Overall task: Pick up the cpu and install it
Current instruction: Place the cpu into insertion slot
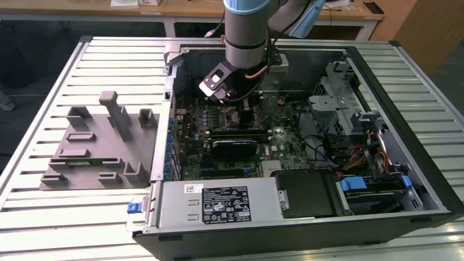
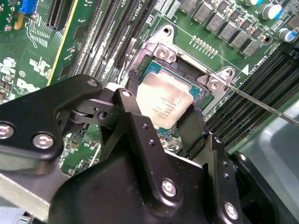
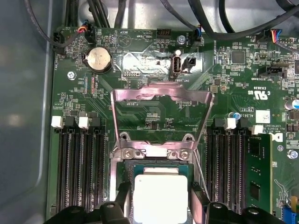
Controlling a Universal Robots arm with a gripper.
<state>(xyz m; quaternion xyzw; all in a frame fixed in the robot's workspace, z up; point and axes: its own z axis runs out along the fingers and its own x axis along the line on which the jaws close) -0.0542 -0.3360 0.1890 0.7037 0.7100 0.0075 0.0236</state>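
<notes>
Fingers [image 2: 192, 130] of my gripper [image 2: 163, 100] stand open around 2 opposite edges of the cpu [image 2: 161, 105], which lies straight beneath my wrist, centred over the socket [image 2: 159, 49], while the load plate [image 3: 161, 92] stands flipped open at the socket's hinge edge.

You see white lettering on the motherboard [image 3: 243, 70], faint print on the cpu [image 2: 163, 105], a printed sticker [image 1: 225, 204] on the power supply [image 1: 177, 209]
</notes>
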